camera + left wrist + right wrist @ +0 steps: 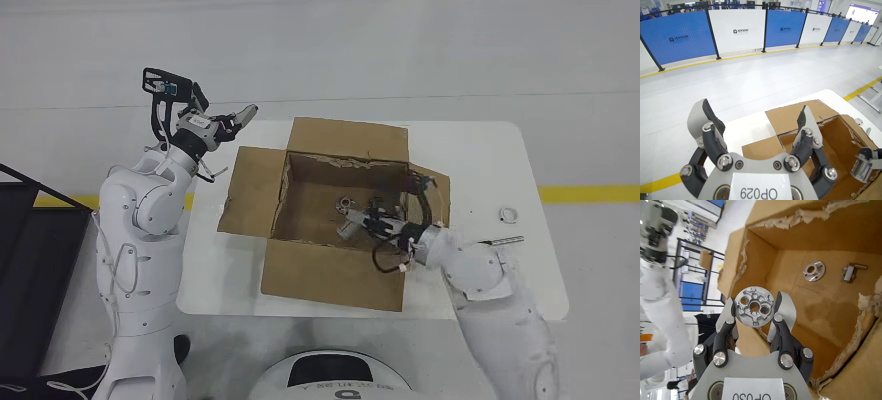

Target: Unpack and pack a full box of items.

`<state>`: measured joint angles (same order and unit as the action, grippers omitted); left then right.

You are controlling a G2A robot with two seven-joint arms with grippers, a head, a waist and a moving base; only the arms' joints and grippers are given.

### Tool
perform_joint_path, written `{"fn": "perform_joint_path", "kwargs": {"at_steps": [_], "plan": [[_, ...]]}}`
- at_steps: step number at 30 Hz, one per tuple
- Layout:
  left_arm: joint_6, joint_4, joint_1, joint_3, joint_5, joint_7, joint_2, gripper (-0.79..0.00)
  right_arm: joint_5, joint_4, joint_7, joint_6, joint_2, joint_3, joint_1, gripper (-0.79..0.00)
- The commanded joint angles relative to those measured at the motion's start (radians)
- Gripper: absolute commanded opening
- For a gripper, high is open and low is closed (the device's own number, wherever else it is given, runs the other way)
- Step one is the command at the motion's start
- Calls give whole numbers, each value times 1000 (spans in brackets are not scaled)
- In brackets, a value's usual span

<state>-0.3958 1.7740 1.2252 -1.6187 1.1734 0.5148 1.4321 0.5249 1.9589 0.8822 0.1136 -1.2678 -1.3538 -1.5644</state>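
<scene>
Cardboard box sits open at the centre of your top view, on the white surface. Your right claw is within its opening, clamped on a round cast-metal disc. A flange and a pinned bracket lie on the box floor and are hard to make out from above. Your left claw hangs at upper left, fingers spread apart.

A white table carries an open cardboard box at its middle, flaps spread outward. Right of the box, apart from it, lie a small metal ring and, nearer the robot, a thin rod.
</scene>
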Motion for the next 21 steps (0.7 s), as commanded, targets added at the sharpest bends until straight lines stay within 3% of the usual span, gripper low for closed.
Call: {"fn": "perform_joint_path", "kwargs": {"at_steps": [1,6,11,12,14,16,20,21], "plan": [[0,0,0,-1,-1,0,0,0,47,-36,-16,4,-1,41,21,-785],[0,0,0,-1,-1,0,0,0,200,-106,-118,50,-7,129,63,-785],[0,0,0,-1,-1,0,0,0,286,-146,-115,108,-11,181,100,-785],[0,0,0,-1,-1,0,0,0,299,-151,-106,120,-11,189,105,-665],[0,0,0,-1,-1,0,0,0,324,-157,-101,148,-12,200,115,-533],[0,0,0,-1,-1,0,0,0,345,-162,-103,174,-13,210,123,-529],[0,0,0,-1,-1,0,0,0,378,-148,-120,229,-15,213,134,-406],[0,0,0,-1,-1,0,0,0,375,-132,-118,239,-15,206,132,-231]]}}
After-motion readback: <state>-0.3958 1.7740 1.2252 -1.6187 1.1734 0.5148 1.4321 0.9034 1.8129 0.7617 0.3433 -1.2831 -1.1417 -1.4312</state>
